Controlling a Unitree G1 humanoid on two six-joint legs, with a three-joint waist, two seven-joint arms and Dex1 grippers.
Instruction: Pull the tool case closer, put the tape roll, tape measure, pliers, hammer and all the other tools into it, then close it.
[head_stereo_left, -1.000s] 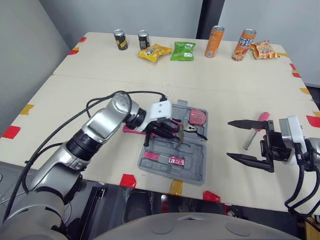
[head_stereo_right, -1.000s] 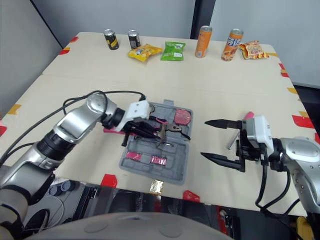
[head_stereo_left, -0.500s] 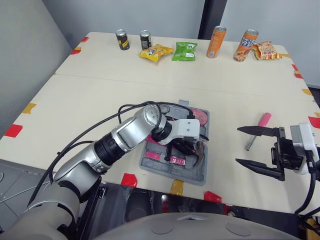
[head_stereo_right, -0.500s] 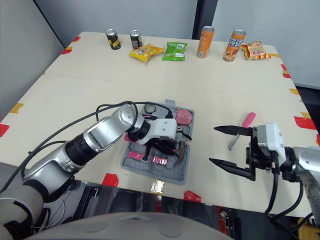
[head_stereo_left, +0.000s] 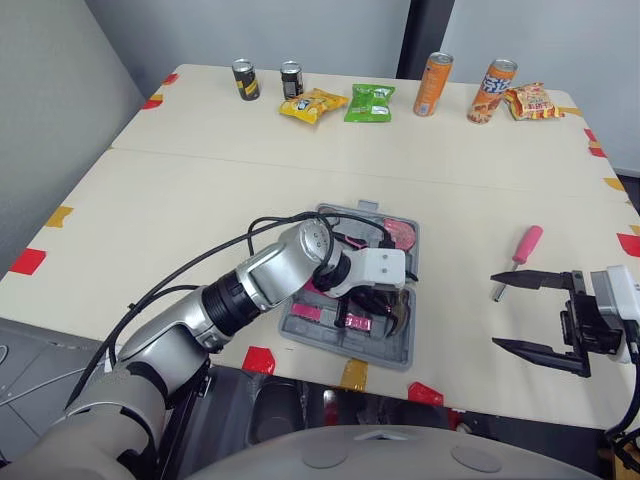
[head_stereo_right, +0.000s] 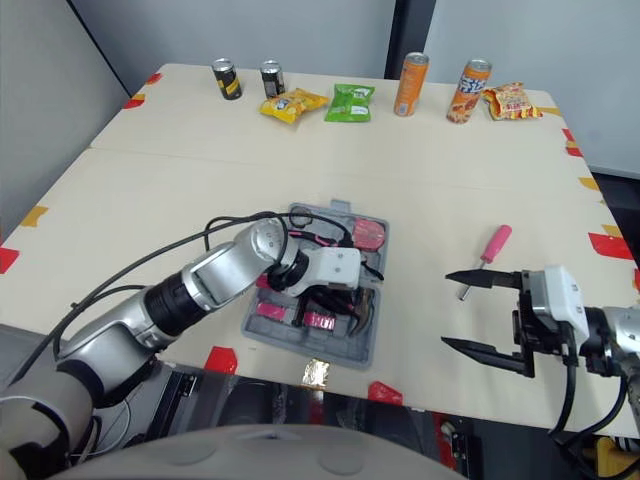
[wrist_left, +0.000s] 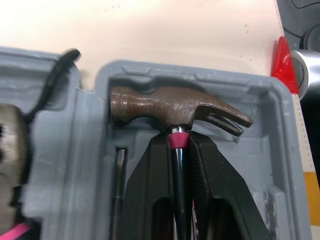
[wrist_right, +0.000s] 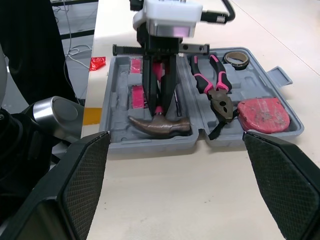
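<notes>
From the head camera, the open grey plastic tool case (head_stereo_left: 392, 352) lies near the front edge of the beige table (head_stereo_left: 200, 200). The left gripper (head_stereo_left: 378, 308) is inside it, fingers clamped on the shaft of the brown-headed, pink-collared hammer (head_stereo_left: 404, 318). The right gripper (head_stereo_left: 494, 310) hovers spread wide near a pink-handled screwdriver (head_stereo_left: 521, 248). The left wrist view shows the hammer head sitting in a moulded recess. The right wrist view shows pink-handled pliers (wrist_right: 215, 82), a red tape measure (wrist_right: 263, 113) and a dark tape roll (wrist_right: 233, 57) lying in the case.

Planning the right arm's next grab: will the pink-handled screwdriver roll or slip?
The screwdriver probably rolls if nudged sideways: rounded handle, thin shaft, lying flat on the table. Likely stiff and light; its bare metal shaft may be slippery.
</notes>
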